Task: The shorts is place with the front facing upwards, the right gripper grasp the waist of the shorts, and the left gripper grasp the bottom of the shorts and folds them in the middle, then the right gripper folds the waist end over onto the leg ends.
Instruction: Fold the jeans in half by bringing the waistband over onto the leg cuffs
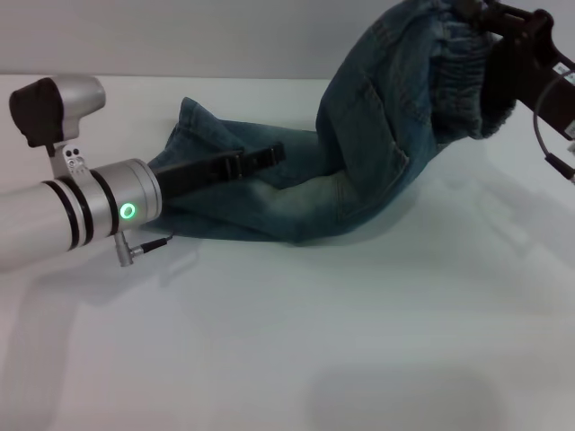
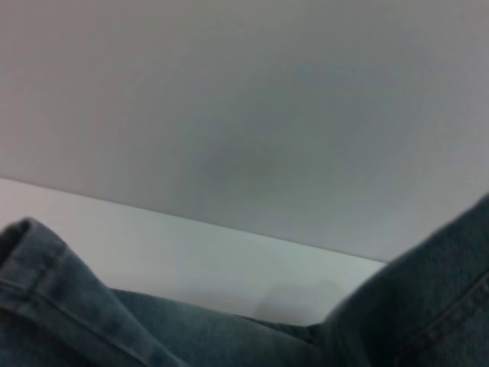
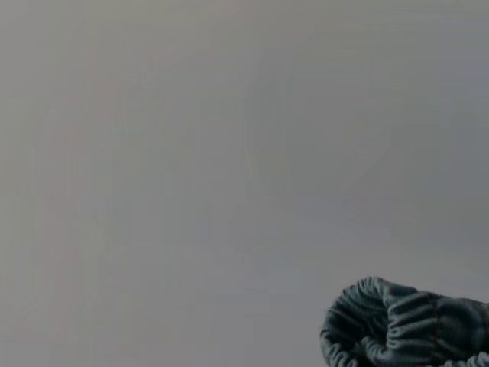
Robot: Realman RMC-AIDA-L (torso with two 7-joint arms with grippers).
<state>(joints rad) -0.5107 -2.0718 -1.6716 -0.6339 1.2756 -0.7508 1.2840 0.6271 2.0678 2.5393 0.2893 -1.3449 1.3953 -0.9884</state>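
The blue denim shorts [image 1: 359,171] lie folded lengthwise on the white table [image 1: 314,341]. Their leg ends rest flat at the left. The elastic waist end [image 1: 463,72] is raised off the table at the upper right, with my right gripper [image 1: 478,14] shut on it. That gathered waistband [image 3: 405,329] also shows in the right wrist view. My left gripper [image 1: 256,158] lies low across the leg ends, just above the denim. A leg hem [image 2: 53,267] fills the near part of the left wrist view.
A pale wall rises behind the table's far edge [image 1: 225,79]. Bare white table surface stretches in front of the shorts and to their right. The left arm's silver forearm [image 1: 54,224] reaches in from the left edge.
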